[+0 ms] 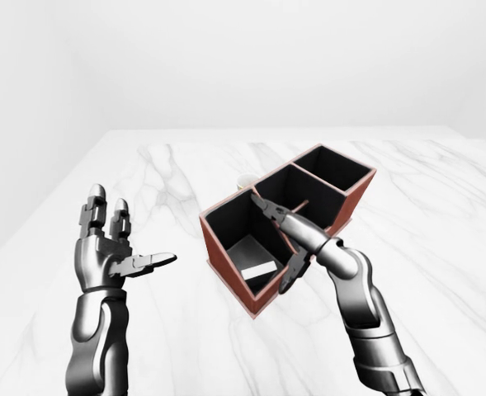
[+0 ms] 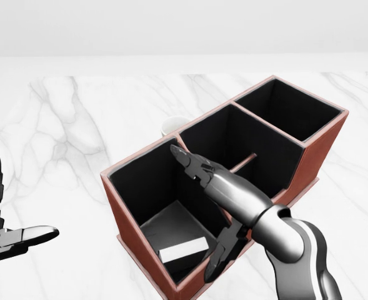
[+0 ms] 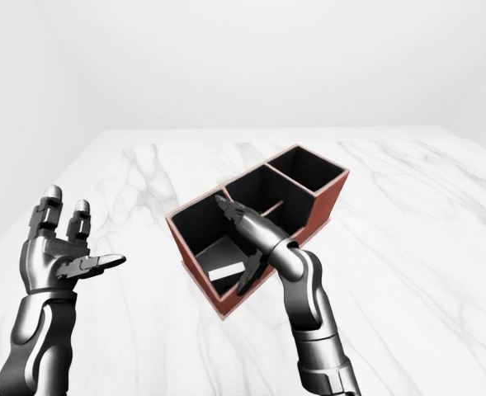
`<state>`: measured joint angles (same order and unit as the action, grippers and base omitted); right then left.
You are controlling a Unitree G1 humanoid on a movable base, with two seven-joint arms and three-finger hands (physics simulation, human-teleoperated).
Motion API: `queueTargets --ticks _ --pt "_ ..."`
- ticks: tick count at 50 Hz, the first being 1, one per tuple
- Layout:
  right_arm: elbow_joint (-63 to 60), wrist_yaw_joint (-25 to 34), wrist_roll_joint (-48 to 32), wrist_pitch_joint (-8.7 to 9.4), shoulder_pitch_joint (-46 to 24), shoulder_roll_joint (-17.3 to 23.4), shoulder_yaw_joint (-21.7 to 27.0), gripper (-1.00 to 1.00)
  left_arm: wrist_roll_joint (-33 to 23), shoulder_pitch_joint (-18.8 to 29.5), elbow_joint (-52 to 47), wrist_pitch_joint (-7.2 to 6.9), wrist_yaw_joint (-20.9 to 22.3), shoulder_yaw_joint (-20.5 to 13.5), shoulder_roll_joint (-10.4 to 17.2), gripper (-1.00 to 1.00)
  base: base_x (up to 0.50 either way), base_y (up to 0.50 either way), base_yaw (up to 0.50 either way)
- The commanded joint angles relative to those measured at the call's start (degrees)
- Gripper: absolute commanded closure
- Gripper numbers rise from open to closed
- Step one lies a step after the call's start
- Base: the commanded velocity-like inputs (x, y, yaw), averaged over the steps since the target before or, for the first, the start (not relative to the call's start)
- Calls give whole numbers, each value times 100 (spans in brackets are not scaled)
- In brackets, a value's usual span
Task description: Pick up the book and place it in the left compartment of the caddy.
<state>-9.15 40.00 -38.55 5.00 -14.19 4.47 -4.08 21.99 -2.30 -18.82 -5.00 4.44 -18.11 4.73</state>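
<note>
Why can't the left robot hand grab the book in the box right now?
Probably it can't yet: the left robot hand hangs open off to the caddy's left, and the book lies deep inside behind the wall.

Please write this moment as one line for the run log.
book: upright in caddy left compartment | right hand: open, above it | left hand: open, idle | step: placed
</note>
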Motion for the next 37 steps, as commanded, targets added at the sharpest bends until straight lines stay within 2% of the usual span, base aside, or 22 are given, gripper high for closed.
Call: queueTargets --ticks 1,19,29,30,34,37 --pt "-163 0 56 0 -64 -15 50 -100 -12 -5 -11 0 -6 20 -5 -100 0 0 0" --pt "-3288 0 470 0 150 47 -101 -100 -12 -32 -70 0 2 19 -20 -100 0 0 0" --pt "-5004 0 -52 0 354 205 -512 -100 -8 -51 -118 0 14 7 -25 -100 0 0 0" --pt "-5063 0 -114 0 461 139 -513 -100 -4 -53 -122 0 17 2 -25 -100 0 0 0" --pt "-5085 0 -1018 0 869 -837 -213 -100 -23 -41 -92 0 24 12 -30 -100 0 0 0" --pt "-5085 0 -1375 0 977 -1456 71 -100 -45 -46 -87 0 25 33 -37 -100 0 0 0"
